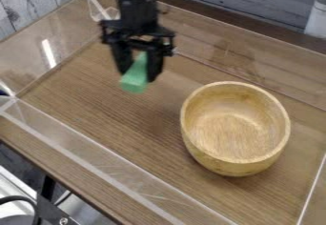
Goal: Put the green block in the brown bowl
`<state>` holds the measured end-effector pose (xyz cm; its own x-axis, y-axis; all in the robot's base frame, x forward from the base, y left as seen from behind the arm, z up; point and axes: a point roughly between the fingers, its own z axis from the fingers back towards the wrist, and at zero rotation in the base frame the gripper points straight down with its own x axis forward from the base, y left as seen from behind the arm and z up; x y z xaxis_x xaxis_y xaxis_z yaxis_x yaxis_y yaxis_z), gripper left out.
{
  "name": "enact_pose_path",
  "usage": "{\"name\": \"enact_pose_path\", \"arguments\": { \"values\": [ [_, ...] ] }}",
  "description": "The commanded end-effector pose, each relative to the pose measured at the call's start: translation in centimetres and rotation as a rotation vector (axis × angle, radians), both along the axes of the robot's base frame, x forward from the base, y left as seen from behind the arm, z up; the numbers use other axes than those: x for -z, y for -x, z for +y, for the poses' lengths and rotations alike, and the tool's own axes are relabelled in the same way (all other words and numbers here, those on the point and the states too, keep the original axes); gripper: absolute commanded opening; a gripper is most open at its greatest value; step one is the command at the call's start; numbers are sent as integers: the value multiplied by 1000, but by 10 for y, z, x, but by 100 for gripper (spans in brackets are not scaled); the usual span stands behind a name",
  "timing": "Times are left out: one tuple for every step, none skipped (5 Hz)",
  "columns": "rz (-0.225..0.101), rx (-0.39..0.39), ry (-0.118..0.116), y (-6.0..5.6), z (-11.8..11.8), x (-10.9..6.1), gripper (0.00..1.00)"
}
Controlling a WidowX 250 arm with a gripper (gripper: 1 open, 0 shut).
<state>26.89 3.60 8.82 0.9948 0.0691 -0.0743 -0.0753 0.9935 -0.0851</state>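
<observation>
One gripper (140, 69) holds green block (136, 74) beside brown bowl (235, 127).

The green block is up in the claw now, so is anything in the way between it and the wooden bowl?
Nothing visible is. The gripper is shut on the green block, held above the table. Between it and the brown bowl there is only bare wood, and the bowl looks empty.
</observation>
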Motion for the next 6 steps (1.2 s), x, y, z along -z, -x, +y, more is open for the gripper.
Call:
{"name": "enact_pose_path", "arguments": {
  "values": [
    [-88,58,14,-16,-40,-26,0],
    [-89,126,27,-21,-82,-24,0],
    [-83,178,31,-21,-118,-16,0],
    [-70,207,29,-15,-143,-5,0],
    [-52,219,22,-8,-138,6,0],
    [-50,201,20,-5,-125,9,0]
  ]
}}
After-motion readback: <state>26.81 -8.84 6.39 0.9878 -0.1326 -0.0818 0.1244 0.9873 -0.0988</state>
